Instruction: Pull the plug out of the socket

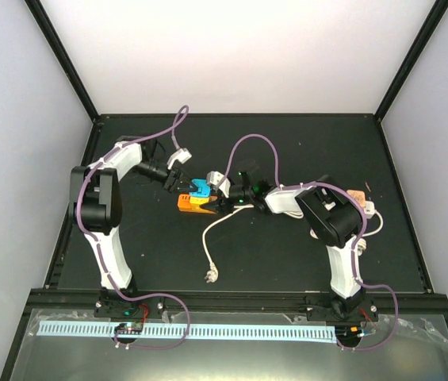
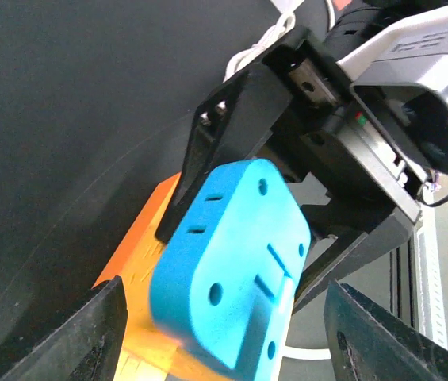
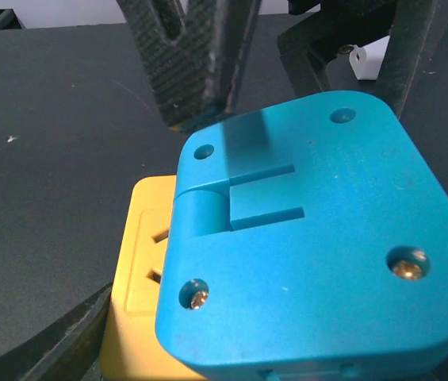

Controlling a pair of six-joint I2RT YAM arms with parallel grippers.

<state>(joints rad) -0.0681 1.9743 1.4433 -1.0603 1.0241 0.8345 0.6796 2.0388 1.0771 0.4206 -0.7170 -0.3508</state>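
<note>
The plug (image 3: 311, 238), a blue rounded slab, is seated in the socket (image 3: 140, 278), an orange block seen against the table (image 1: 303, 143), between the two arms. From above, the plug sits on the socket's far side.

The left claw (image 1: 181, 182) is spread wide. In its wrist view its fingers (image 2: 89, 333) stand on either side of the plug's near end, apart from it. The right claw (image 1: 217, 198) comes in from the socket's other side, with its black fingers (image 2: 208, 151) flanking the plug. One seems to lie along the plug's edge, but I cannot tell whether the claw is clamped.

To do this step well, one claw should probably hold the socket firm (it looks loose and light, so it would likely come along with the plug). The other should close on the plug's narrow edges and draw it straight off the socket's face along the pins, without twisting.

The plug's broad screwed face turns toward the right wrist camera. Its long axis appears to run roughly along the socket's length, though the pictures do not settle this.
</note>
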